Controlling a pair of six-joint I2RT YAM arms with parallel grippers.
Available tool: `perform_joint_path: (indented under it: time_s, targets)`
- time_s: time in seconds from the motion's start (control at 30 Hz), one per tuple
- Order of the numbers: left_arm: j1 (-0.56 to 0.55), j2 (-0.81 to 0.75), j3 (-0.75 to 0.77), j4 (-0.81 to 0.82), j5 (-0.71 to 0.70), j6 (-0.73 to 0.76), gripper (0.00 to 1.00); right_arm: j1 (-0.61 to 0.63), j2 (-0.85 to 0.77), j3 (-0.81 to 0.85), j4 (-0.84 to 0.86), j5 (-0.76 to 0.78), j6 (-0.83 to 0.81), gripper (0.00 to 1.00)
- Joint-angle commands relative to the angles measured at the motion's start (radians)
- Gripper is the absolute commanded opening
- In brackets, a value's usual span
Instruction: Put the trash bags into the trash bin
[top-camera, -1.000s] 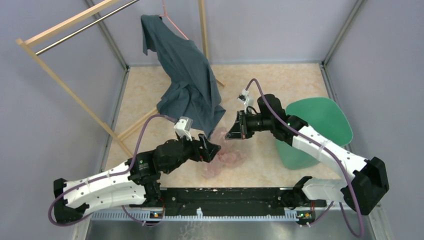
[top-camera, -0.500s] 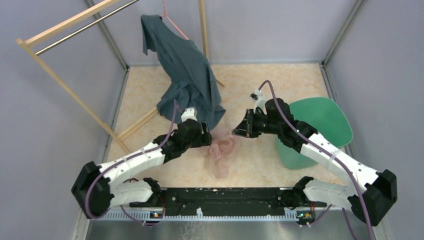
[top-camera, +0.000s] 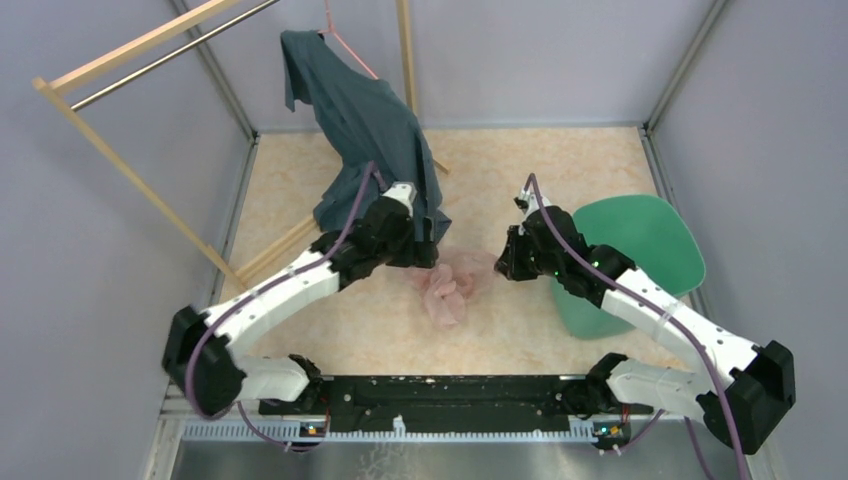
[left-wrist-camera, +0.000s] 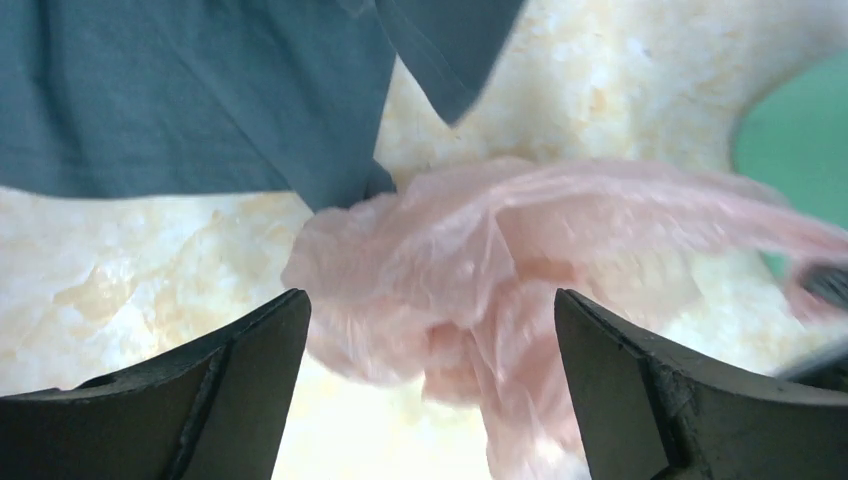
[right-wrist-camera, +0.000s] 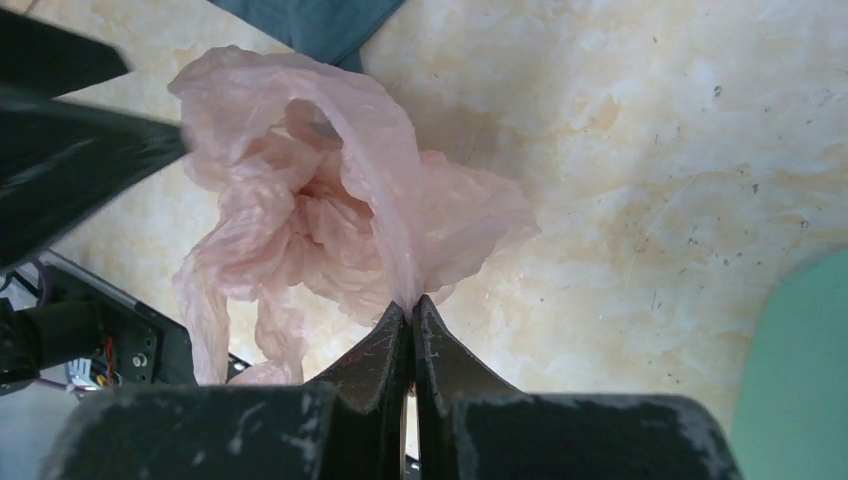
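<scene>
The trash bag (top-camera: 452, 285) is a crumpled pale pink film bunched above the floor between the two arms. My right gripper (top-camera: 505, 262) is shut on a thin fold of it; in the right wrist view the film (right-wrist-camera: 320, 200) rises out of the closed gripper (right-wrist-camera: 410, 302) tips. My left gripper (top-camera: 425, 250) is open at the bag's left side. In the left wrist view the bag (left-wrist-camera: 470, 270) hangs just ahead of the gripper (left-wrist-camera: 430, 300) and partly between its wide-apart fingers. The teal-green trash bin (top-camera: 640, 240) stands to the right, behind the right arm.
A dark blue-grey shirt (top-camera: 375, 150) hangs from a hanger on a wooden rack (top-camera: 130, 170), with its hem right behind the left gripper. Grey walls enclose the marbled floor on three sides. The bin's green edge (right-wrist-camera: 800, 400) shows at the right of the right wrist view.
The left arm has stretched forward, up to the shirt's hem. The right gripper has shifted right toward the bin, drawing the pink bag with it.
</scene>
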Motion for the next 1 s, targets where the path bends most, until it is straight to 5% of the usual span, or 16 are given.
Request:
perform_joint_path:
  time_s: [0.0,0.27,0.5,0.7,0.97]
  targets:
    - [-0.001,-0.267,-0.071,-0.056,0.099,-0.032,0.98,-0.003,-0.036,-0.029,0.029,0.008,-0.028,0.00]
    - [-0.058,-0.410,-0.205,-0.080,0.447,-0.192,0.95,-0.004,-0.031,-0.068,0.107,-0.059,-0.011,0.00]
    - [-0.352,-0.385,-0.404,0.200,0.240,-0.458,0.98,-0.003,-0.030,-0.063,0.127,-0.081,-0.018,0.00]
    - [-0.388,-0.326,-0.401,0.216,-0.027,-0.530,0.95,-0.003,-0.053,-0.060,0.116,-0.091,-0.028,0.00]
    - [-0.393,-0.294,-0.413,0.298,-0.084,-0.540,0.77,-0.003,-0.059,-0.048,0.100,-0.091,-0.043,0.00]
